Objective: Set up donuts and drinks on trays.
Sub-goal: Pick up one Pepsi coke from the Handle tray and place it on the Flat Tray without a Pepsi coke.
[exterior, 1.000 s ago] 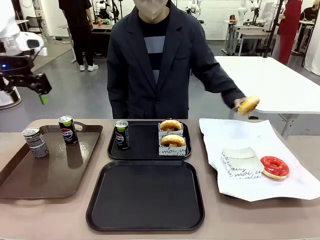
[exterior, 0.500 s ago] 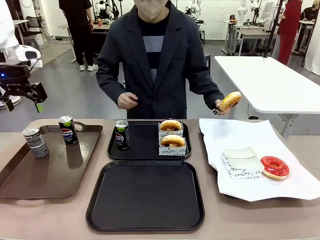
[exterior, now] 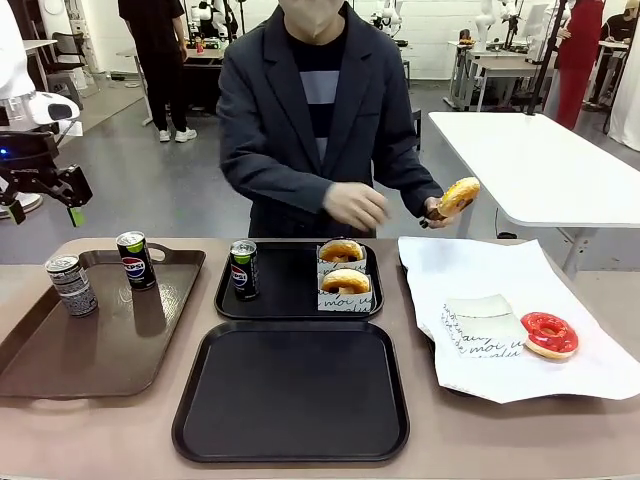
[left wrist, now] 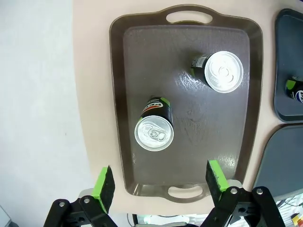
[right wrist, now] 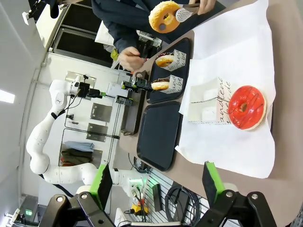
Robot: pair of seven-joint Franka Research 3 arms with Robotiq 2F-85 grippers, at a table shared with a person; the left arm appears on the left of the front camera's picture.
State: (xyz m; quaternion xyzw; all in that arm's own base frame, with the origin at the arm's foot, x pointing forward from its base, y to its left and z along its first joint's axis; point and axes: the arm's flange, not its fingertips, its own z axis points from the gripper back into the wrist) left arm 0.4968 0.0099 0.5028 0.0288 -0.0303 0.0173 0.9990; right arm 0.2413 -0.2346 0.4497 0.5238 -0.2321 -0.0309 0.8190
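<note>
A lab hall: bare grey floor [exterior: 150,195], white worktable [exterior: 545,165] and equipment-laden benches [exterior: 490,62] at the back.

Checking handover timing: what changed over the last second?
The person carried the yellow donut leftward, toward the far black tray, and brought the other hand up near it. The left gripper drifted slightly left, open. Cans, sleeved donuts, red donut: unmoved.
</note>
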